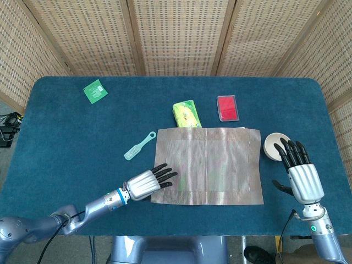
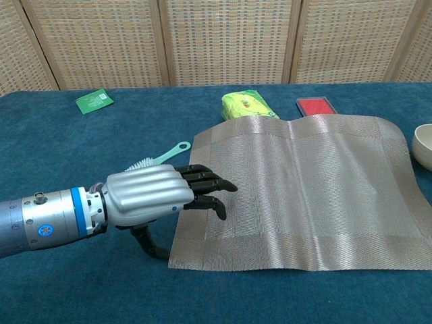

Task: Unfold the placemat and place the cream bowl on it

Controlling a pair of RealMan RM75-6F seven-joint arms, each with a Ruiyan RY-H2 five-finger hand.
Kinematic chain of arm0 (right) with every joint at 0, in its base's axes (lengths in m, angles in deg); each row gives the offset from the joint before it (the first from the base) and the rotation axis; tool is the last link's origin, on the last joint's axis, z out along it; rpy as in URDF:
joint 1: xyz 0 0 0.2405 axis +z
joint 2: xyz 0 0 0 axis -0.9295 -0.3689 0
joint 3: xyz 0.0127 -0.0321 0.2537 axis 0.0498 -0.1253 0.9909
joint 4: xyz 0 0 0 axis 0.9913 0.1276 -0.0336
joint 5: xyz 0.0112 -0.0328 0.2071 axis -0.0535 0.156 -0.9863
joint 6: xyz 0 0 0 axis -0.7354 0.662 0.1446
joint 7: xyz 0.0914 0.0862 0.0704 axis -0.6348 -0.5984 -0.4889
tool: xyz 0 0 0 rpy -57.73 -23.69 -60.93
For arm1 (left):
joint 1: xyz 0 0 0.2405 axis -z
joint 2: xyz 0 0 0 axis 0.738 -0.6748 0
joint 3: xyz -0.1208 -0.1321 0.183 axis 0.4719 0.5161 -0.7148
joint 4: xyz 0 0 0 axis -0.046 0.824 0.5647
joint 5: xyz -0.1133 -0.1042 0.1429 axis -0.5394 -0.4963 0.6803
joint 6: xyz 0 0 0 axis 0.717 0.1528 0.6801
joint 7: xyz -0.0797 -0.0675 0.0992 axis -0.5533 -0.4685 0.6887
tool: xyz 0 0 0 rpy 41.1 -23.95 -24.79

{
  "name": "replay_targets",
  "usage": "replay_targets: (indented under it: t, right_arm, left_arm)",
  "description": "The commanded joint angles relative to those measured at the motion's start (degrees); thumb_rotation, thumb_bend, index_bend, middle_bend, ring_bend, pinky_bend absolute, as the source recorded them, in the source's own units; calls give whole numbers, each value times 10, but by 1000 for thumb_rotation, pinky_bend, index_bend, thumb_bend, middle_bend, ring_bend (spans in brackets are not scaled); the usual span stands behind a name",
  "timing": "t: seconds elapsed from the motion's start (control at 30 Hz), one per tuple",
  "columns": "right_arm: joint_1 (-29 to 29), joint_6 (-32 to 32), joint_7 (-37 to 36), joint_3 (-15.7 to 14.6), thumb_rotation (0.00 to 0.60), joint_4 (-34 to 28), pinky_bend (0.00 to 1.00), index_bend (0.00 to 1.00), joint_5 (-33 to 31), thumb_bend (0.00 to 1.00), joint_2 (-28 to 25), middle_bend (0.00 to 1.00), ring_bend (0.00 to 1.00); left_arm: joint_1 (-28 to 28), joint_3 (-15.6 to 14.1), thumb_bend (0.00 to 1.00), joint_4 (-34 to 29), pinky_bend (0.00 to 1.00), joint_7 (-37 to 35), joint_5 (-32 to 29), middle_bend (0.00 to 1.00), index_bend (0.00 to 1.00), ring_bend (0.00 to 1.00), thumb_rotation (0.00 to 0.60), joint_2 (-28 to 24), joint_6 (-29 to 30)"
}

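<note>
1. A blue felt-covered table [image 1: 71,137] is backed by woven wicker screen panels [image 1: 176,33].
2. A silver-grey woven rectangular placemat [image 1: 212,165] is seen spread flat near the middle of the table; in the chest view [image 2: 317,189] its far edge is slightly rippled.
3. The left hand [image 1: 147,182] is laid over the placemat's near left corner, its dark fingers [image 2: 206,183] extended and apart, with nothing grasped.
4. The right hand [image 1: 300,176] is held at the table's right side, fingers spread and released; whether their tips are in contact with the bowl cannot be told.
5. A round cream bowl [image 1: 273,146] is found upright on the felt, just off the placemat's right edge and not on it.
6. A yellow-green packet [image 1: 186,114] is placed against the placemat's far edge.
7. A red flat rectangular case [image 1: 227,108] is set beyond the placemat.
8. A mint-green plastic brush [image 1: 139,146] is placed left of the placemat.
9. A green square sachet [image 1: 95,91] is located far left.
</note>
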Motion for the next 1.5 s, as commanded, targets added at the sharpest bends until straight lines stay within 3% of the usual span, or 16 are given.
replay_targets:
  t: [0.03, 0.2, 0.4, 0.83, 1.17, 1.5]
  right_arm:
    - [-1, -1, 1, 1, 600, -2, 0, 23, 3, 0, 0, 0, 0]
    - [-3, -2, 1, 2, 600, -4, 0, 24, 6, 0, -1, 0, 0]
    - [-4, -3, 1, 2, 600, -6, 0, 25, 11, 0, -3, 0, 0]
    - [-7, -10, -3, 5, 600, -9, 0, 27, 21, 0, -6, 0, 0]
    - [-9, -13, -5, 5, 600, -12, 0, 33, 29, 0, -8, 0, 0]
    - [-11, -16, -8, 5, 600, -18, 0, 34, 34, 0, -11, 0, 0]
  left_arm:
    - [2, -1, 101, -1, 0, 0, -2, 0, 235, 0, 600, 1, -2]
    - [6, -3, 283, -2, 0, -2, -5, 0, 240, 0, 600, 1, -3]
    - [8, -6, 380, 0, 0, -3, -9, 0, 244, 0, 600, 4, -6]
    - [12, -11, 404, 1, 0, 1, -15, 0, 298, 0, 600, 14, -12]
    - [13, -10, 505, 5, 0, 2, -25, 0, 369, 0, 600, 21, -16]
    - [14, -7, 498, 13, 0, -3, -29, 0, 636, 0, 600, 31, -10]
